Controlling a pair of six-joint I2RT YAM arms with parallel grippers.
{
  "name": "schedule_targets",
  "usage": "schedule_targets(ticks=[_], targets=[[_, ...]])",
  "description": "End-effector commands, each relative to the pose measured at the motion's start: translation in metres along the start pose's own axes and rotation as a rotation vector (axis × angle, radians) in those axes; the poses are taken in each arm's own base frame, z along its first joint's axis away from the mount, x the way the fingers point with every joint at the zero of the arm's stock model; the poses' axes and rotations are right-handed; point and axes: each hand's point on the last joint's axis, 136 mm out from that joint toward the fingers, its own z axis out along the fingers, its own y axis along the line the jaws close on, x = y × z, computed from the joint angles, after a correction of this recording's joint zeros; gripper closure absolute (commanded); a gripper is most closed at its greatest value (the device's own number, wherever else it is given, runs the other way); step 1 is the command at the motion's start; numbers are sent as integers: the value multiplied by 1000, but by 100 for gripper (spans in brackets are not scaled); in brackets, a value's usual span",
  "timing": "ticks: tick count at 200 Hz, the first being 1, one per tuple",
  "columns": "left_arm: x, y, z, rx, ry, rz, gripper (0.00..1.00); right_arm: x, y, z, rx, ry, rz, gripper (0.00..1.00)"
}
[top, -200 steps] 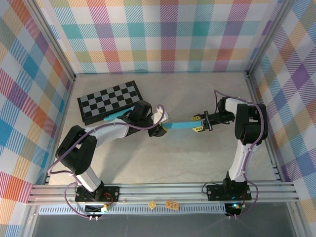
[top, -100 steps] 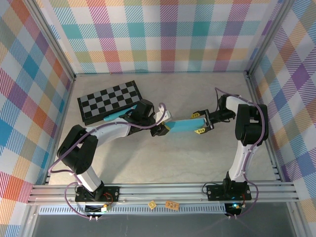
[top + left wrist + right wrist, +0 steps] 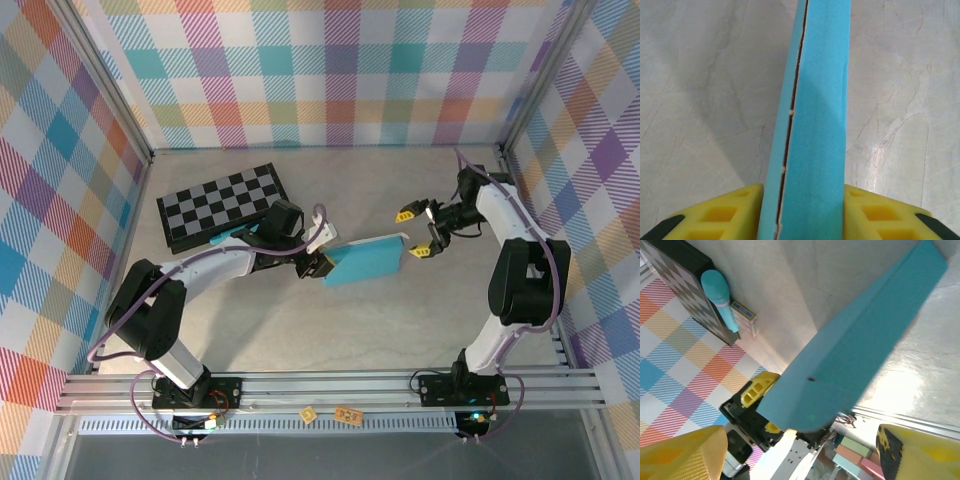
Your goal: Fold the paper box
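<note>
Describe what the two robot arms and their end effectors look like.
Both the left arm and right arm have white links between black joints, each trailed by a thin lilac cable. The left end effector and right end effector carry yellow fingers with moulded recesses and black trim.

The table (image 3: pixel 400 330) has open room across the lower middle. The checkered board (image 3: pixel 222 205) blocks the upper left, and the paper box (image 3: pixel 365 262) blocks the middle.

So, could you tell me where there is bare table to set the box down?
The widest bare table lies by the front rail, between the arm bases. Another strip runs along the back wall, right of the checkered board. Mid-table is crowded: the left gripper grips the paper box, the right gripper hangs open.
</note>
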Motion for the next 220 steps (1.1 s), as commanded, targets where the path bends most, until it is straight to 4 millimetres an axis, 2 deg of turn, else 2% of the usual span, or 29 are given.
schedule_targets(ticks=[1,16,44,51,61,72,91,109,126,150,167,201,220], targets=[[-1,-9,-9,40,4,-15,61,7,-15,-5,57,-27,-9,22],[-1,-9,-10,43,10,-14,61,3,-13,-15,85,-101,-75,27],[1,-7,-13,40,18,-1,61,-3,5,-44,94,-312,-298,45],[8,-10,-15,53,45,-17,61,-5,8,-50,105,-355,-346,50],[9,-9,-18,53,47,-19,60,-3,13,-53,132,-401,-441,54],[9,-8,-20,56,45,-26,60,1,20,-47,171,-444,-601,60],[9,-7,-22,62,49,-30,59,10,28,-36,231,-556,-887,62],[8,-8,-21,75,51,-34,60,21,37,-35,173,-641,-1103,61],[8,-7,-20,76,50,-35,60,17,31,-39,228,-689,-1206,55],[9,-7,-20,74,51,-30,59,16,26,-32,318,-624,-1364,57],[9,-7,-19,74,52,-26,59,15,28,-26,320,-593,-1409,60],[8,-5,-17,72,48,-31,58,16,22,-3,302,-480,-1479,59],[8,-4,-16,72,50,-31,58,20,21,4,274,-437,-1498,58]])
